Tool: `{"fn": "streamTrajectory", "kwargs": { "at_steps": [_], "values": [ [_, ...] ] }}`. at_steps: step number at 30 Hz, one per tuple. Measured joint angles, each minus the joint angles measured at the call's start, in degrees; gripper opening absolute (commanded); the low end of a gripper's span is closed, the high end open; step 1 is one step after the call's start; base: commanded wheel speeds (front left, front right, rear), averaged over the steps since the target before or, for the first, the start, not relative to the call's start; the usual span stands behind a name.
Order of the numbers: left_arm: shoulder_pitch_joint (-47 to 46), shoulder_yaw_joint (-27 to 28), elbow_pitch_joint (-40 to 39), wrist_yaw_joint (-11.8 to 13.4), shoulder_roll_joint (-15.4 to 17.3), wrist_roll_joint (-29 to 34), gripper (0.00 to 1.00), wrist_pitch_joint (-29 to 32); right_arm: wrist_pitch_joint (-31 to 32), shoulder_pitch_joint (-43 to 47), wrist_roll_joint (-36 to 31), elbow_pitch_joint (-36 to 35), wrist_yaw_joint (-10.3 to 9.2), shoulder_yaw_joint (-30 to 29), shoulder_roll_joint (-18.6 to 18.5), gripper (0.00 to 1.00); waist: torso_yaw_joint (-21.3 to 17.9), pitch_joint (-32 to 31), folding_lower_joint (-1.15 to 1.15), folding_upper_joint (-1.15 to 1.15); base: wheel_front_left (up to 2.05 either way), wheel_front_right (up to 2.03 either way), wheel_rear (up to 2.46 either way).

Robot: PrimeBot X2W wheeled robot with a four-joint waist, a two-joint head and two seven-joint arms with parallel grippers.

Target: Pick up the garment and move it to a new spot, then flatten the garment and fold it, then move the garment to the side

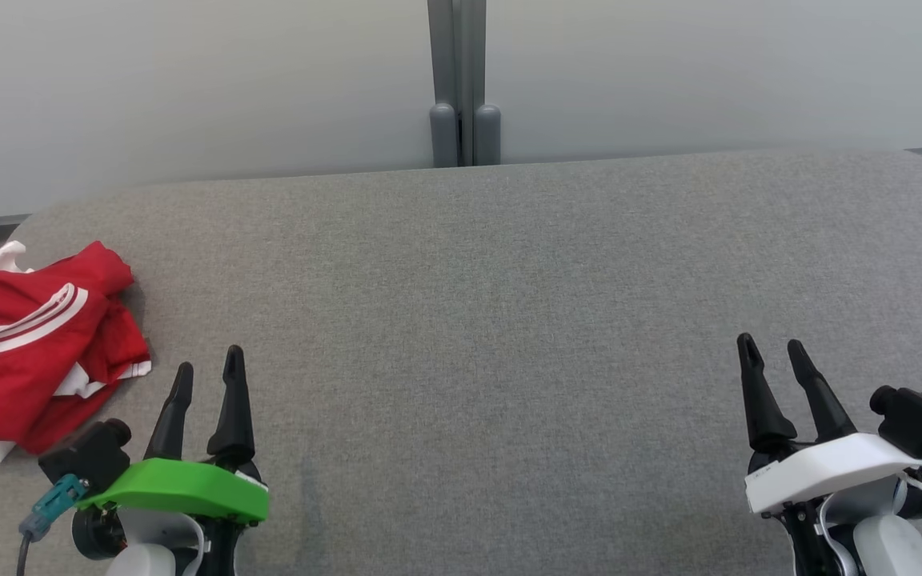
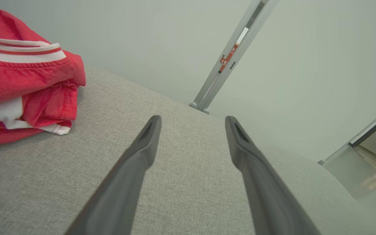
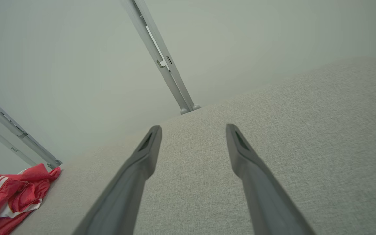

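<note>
Looking down from the head camera, I see the red garment (image 1: 33, 344) with white stripes lying crumpled at the left end of the grey fabric surface (image 1: 493, 320), partly over its edge. My left gripper (image 1: 209, 360) is just beside the garment, on its right side, with the two dark fingers spread apart and empty. My right gripper (image 1: 771, 342) is well apart from it, at the other end of the surface, its fingers also spread and empty.

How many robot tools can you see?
2. The left tool is at the lower left, beside the red garment; the right tool is at the lower right.
</note>
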Motion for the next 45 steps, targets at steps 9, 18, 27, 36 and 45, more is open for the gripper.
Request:
{"fn": "streamTrajectory", "kwargs": {
  "at_steps": [9,18,27,36,45],
  "values": [
    [0.0,-0.4,1.0,0.0,0.0,4.9,1.00,-1.2,-0.7,0.1,-5.2,0.2,0.00,0.4,0.0,1.00,0.0,0.0,0.00,0.00,0.00,0.00,0.00],
    [0.0,-0.7,2.1,0.0,0.0,9.8,1.00,-2.5,-1.7,0.3,-9.5,0.4,0.00,1.0,0.0,1.00,-0.1,0.0,0.00,0.00,0.00,0.00,0.00],
    [0.0,-0.4,3.7,0.0,-0.1,14.7,1.00,-3.6,-2.7,0.7,-13.7,0.4,0.00,0.8,0.1,1.00,-0.2,-0.1,0.00,0.00,0.00,0.00,0.00],
    [-0.1,-0.2,5.4,0.0,-0.3,19.1,1.00,-4.6,-3.8,1.0,-17.1,0.0,0.01,0.1,0.5,1.00,-0.3,-0.1,0.00,0.00,0.00,0.00,0.00],
    [-0.2,0.2,6.3,0.0,-0.5,22.7,1.00,-5.5,-4.8,1.6,-19.9,-0.4,0.01,-0.1,0.9,1.00,-0.4,-0.2,0.00,0.00,0.00,0.00,0.00]
  ]
}}
